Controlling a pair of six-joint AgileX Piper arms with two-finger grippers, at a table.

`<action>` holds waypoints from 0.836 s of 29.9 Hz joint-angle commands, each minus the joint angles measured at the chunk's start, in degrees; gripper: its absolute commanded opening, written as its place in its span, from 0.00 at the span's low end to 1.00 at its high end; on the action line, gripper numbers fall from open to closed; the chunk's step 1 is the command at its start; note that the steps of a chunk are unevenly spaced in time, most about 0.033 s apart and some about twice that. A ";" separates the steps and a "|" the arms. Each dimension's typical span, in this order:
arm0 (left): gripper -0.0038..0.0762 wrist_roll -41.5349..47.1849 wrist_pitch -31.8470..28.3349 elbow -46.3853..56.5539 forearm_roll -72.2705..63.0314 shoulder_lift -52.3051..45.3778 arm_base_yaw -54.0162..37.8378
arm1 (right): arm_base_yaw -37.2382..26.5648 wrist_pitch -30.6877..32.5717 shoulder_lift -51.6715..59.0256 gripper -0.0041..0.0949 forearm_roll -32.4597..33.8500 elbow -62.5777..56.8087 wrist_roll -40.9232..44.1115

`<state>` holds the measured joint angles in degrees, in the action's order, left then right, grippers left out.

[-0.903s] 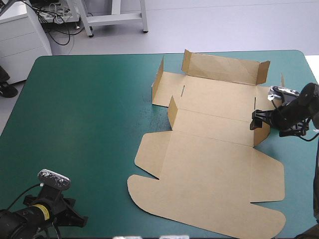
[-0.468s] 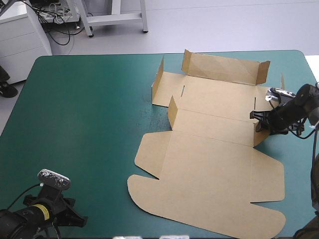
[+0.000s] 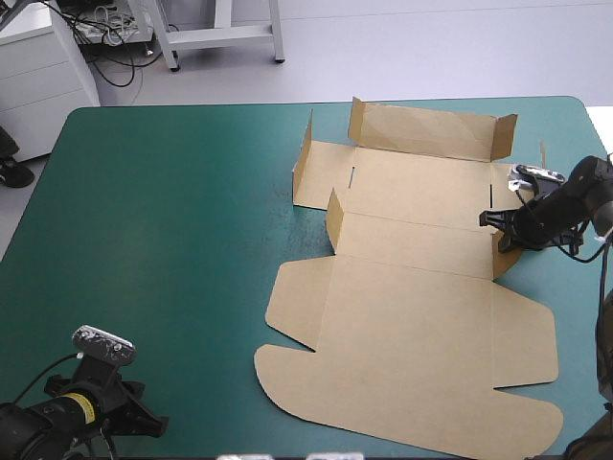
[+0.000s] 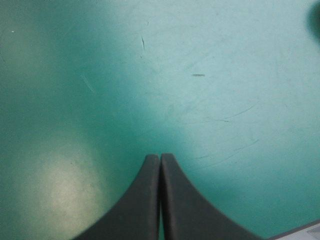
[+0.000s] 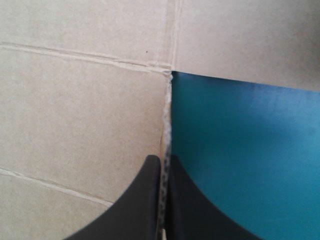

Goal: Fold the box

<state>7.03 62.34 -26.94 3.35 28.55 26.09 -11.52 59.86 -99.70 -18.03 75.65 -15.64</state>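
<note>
Pinching a raised side flap edge-on, the right gripper (image 5: 162,159) has its black fingers all but closed on the box (image 3: 412,316). The 1 brown sheet spreads from there toward the table's middle, its long axis running far to near. The left gripper (image 4: 160,156), fingers together and empty, sits well apart over the bare teal-green cover (image 4: 225,75). Of the 2 grippers, the left is nearer.

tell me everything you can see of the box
The box is a cut sheet of brown board with scored fold lines, lying mostly flat on the right half of the teal-green cover. Its far panels have short walls and flaps raised; the large near lid panel with rounded tabs lies flat. The right gripper is shut on a raised flap at its right edge.
</note>
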 commanded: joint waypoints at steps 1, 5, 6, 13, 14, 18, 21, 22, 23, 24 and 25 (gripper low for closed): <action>0.01 0.47 -2.05 -1.25 0.22 0.24 0.07 | -0.32 2.70 2.19 0.02 -0.41 4.78 -3.12; 0.01 0.47 -2.05 -1.25 0.22 0.24 0.07 | -0.32 9.35 2.19 0.02 -0.28 10.30 -4.44; 0.01 0.47 -2.05 -1.25 0.22 0.24 0.07 | -0.32 11.02 2.19 0.02 -0.15 11.92 -4.44; 0.01 0.47 -2.05 -1.25 0.22 0.24 0.07 | 0.18 11.62 2.78 0.02 -0.15 20.83 -6.95; 0.01 0.47 -2.05 -1.25 0.22 0.24 0.07 | 0.44 11.62 2.78 0.02 -0.04 21.83 -7.26; 0.01 0.47 -2.05 -1.25 0.22 0.24 0.07 | 3.31 11.62 2.78 0.02 -0.08 25.22 -15.07; 0.01 0.47 -2.05 -1.25 0.22 0.24 0.07 | 6.56 11.57 2.78 0.02 0.37 26.53 -24.83; 0.01 0.47 -2.05 -1.25 0.22 0.24 0.07 | 7.74 11.34 2.78 0.02 0.82 26.82 -27.13; 0.01 0.47 -2.05 -1.25 0.22 0.24 0.07 | 8.95 11.27 2.78 0.02 1.24 27.19 -28.89; 0.01 0.47 -2.05 -1.25 0.22 0.24 0.07 | 9.87 10.56 2.78 0.02 1.52 27.56 -30.32; 0.01 0.47 -2.05 -1.25 0.22 0.24 0.07 | 10.81 9.78 2.78 0.02 1.65 27.97 -30.88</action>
<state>7.03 62.28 -26.94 3.35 28.55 26.09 -2.83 70.52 -99.80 -16.21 100.87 -40.63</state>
